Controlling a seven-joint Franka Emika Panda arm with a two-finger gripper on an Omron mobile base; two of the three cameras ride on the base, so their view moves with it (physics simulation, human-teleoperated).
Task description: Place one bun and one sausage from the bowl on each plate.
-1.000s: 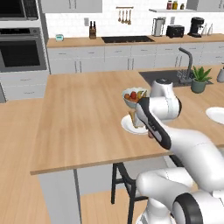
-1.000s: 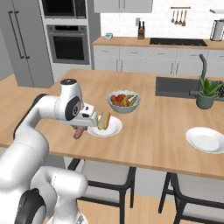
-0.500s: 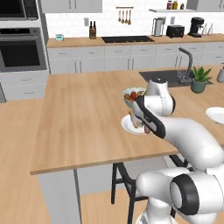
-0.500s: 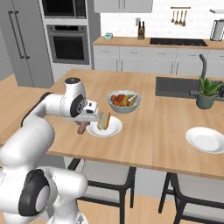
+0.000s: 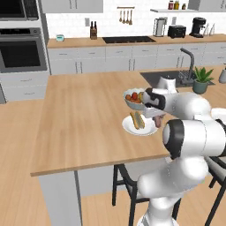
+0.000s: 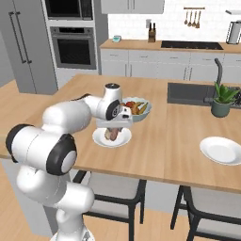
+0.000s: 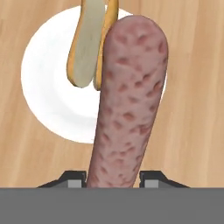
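Below the gripper [image 7: 113, 180], clamped on the sausage [image 7: 129, 103], sits the plate [image 7: 48, 105]; sausage apparently parallel to bun [image 7: 89, 41], frame centre.

The sausage [image 7: 129, 100] has a pink, matt skin with many small darker red spots, a little rough to look at. The bun [image 7: 89, 41] shows a smooth tan crust and a pale, matt inside, and the plate [image 7: 48, 94] under it is plain white and smooth. The counter [image 5: 84, 114] is light wood with fine grain.
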